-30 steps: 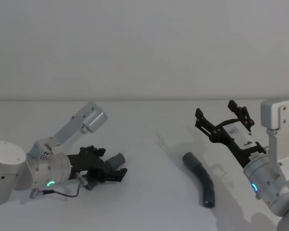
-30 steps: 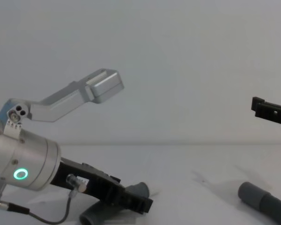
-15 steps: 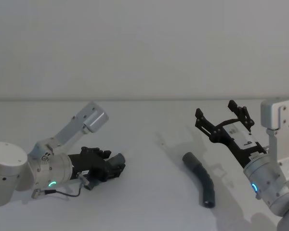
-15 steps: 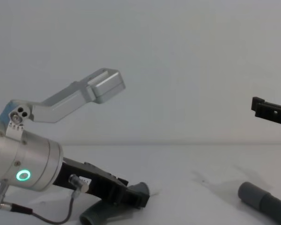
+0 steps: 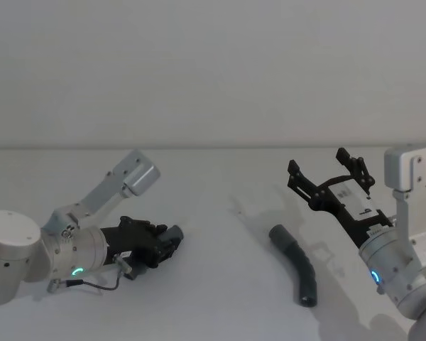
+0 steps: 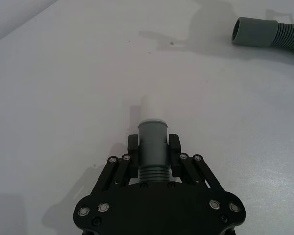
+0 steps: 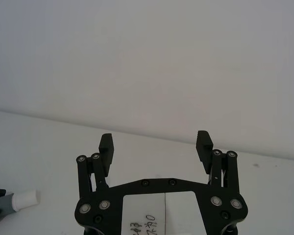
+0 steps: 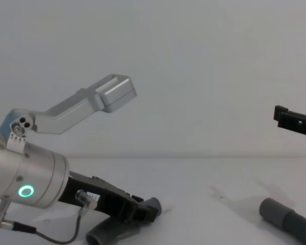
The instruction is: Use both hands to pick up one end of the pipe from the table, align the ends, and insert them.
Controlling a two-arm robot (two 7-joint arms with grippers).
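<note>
At 8 o'clock, white-tipped cuff (image 6: pixel 153 131) is clamped by L gripper (image 6: pixel 153 147); R gripper (image 7: pixel 156 144) is held spread; hose (image 5: pixel 303 270) prob. light, floppy, so best gripped at plain cuff (image 5: pixel 278 234).

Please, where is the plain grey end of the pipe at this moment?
In the head view the plain grey end lies on the table on the robot's right side, close to the open right gripper, which does not touch it.

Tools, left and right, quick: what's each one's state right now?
Left tool: shut on the white-tipped pipe end.
Right tool: open, holding nothing.
</note>
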